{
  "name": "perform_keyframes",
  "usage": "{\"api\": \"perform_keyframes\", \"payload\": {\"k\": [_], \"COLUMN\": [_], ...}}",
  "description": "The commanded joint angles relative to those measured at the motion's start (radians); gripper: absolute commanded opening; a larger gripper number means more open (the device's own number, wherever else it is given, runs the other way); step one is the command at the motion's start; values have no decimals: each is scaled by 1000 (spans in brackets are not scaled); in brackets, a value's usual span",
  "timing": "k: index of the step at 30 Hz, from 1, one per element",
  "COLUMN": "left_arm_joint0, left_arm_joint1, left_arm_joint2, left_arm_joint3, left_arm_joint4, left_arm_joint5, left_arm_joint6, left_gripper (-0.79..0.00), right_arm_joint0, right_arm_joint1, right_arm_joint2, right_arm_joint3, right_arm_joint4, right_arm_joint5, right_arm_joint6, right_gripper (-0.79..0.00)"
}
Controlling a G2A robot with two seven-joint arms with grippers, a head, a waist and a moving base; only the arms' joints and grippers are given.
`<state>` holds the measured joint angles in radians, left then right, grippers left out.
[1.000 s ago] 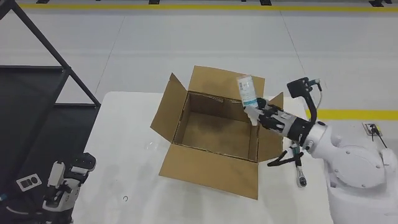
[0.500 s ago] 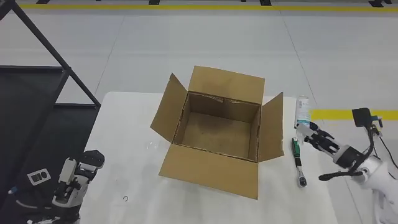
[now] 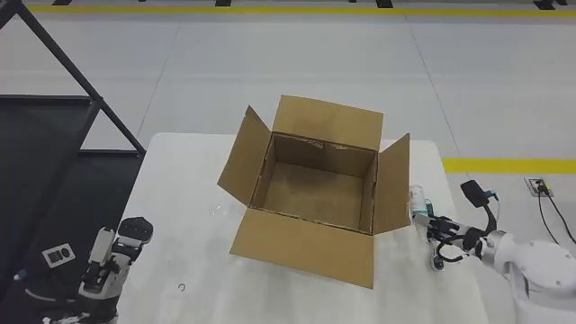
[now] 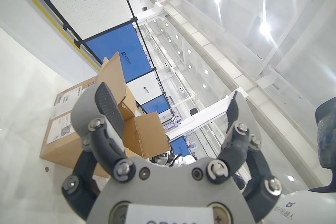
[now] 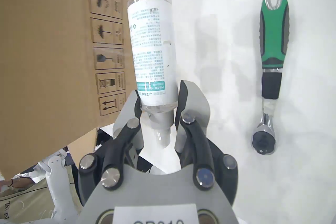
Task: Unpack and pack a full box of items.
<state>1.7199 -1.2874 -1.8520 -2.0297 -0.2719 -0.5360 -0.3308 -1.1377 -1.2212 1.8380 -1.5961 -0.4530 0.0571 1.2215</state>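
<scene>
An open cardboard box (image 3: 310,193) stands mid-table, and its inside looks bare. Just outside the box's right flap (image 5: 52,51), my right gripper (image 5: 158,101) is shut on the neck end of a clear bottle (image 5: 151,51) with a white printed label. The bottle points away from the wrist, low over the white table. From above, the bottle (image 3: 417,200) and right gripper (image 3: 432,225) sit beside that flap. My left gripper (image 4: 168,101) is open with nothing in it and tilts upward. It sits off the table's front left corner (image 3: 121,243).
A ratchet wrench (image 5: 273,64) with a green and black handle lies on the table next to the bottle, on the side away from the box, its head (image 3: 438,259) nearest the right arm. A black frame (image 3: 54,144) stands to the left of the table.
The right arm carried the bottle from above the box's right side out past the flap, then down and back in close beside the flap. The left arm shifted slightly.
</scene>
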Motion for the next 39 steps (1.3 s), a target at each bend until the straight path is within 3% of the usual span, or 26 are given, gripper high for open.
{"api": "perform_keyframes", "payload": {"k": [1, 9, 18, 23, 26, 39], "left_arm_joint0": [-2, -10, -6, -4, -3, -3], "left_arm_joint1": [0, 1, 1, 2, 2, 3], "left_arm_joint2": [5, 21, 19, 20, 20, 21], "left_arm_joint3": [-1, -12, -14, -16, -16, -15], "left_arm_joint4": [7, 29, 36, 37, 37, 30], "left_arm_joint5": [3, 13, 11, 11, 10, 7], "left_arm_joint6": [1, 1, 10, 12, 12, 14], "left_gripper": [0, 0, 0, 0, 0, 0], "right_arm_joint0": [0, 69, 143, 156, 154, 125], "right_arm_joint1": [5, 22, 34, 40, 45, 67], "right_arm_joint2": [-6, -84, -155, -167, -169, -163], "right_arm_joint3": [26, 169, 281, 295, 285, 212], "right_arm_joint4": [-16, -115, -159, -147, -143, -134], "right_arm_joint5": [9, 87, 105, 104, 106, 142], "right_arm_joint6": [9, 32, 40, 36, 36, 36], "right_gripper": [-785, -785, -785, -557, -496, -413]}}
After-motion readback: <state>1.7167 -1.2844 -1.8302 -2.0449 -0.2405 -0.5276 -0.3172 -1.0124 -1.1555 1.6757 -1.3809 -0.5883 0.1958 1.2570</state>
